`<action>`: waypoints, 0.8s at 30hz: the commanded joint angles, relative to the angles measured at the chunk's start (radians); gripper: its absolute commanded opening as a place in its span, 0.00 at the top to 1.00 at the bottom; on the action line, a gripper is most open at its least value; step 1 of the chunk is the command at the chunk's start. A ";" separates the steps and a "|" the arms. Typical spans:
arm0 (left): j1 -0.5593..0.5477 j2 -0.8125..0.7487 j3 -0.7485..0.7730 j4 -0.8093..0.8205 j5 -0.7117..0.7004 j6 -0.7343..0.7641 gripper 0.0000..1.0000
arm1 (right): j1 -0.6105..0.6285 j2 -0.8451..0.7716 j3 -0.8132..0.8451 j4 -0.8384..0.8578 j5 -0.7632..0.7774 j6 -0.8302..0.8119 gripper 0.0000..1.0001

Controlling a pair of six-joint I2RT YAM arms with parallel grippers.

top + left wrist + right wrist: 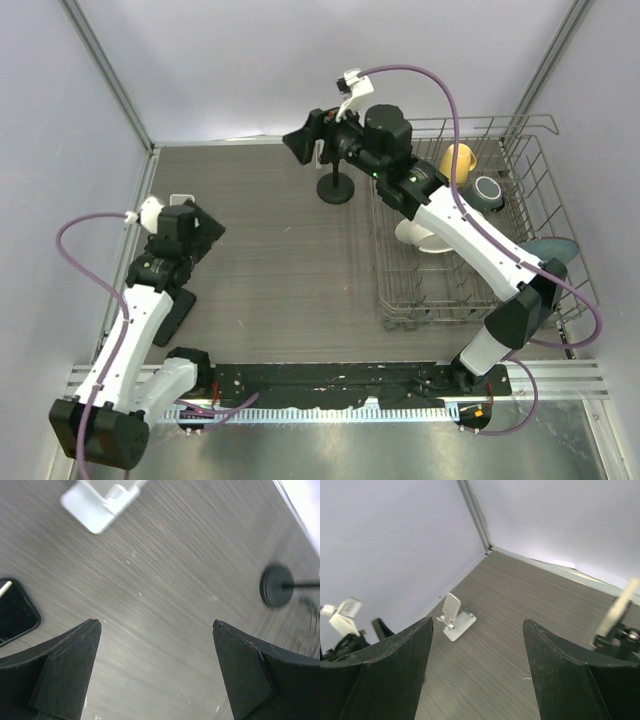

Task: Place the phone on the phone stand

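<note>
— Where is the flat black rectangular phone (15, 612)?
— Lying on the grey wood-grain table (270, 260), toward its near edge. It sits just off to one side of the left gripper (155, 625), whose jaws gape wide and hold nothing.
— And beyond it?
— The small white folding phone stand (455, 617), bare. Farther still, the right gripper (477, 622) hangs open, though less wide, and empty.
— So the step?
— Probably the reach. The left gripper must swing over the phone, drop, and pinch its long edges.
</note>
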 commanded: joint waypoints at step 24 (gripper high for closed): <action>0.576 0.464 -0.567 1.447 0.353 -0.625 0.33 | -0.164 -0.189 -0.252 0.165 -0.051 -0.070 0.22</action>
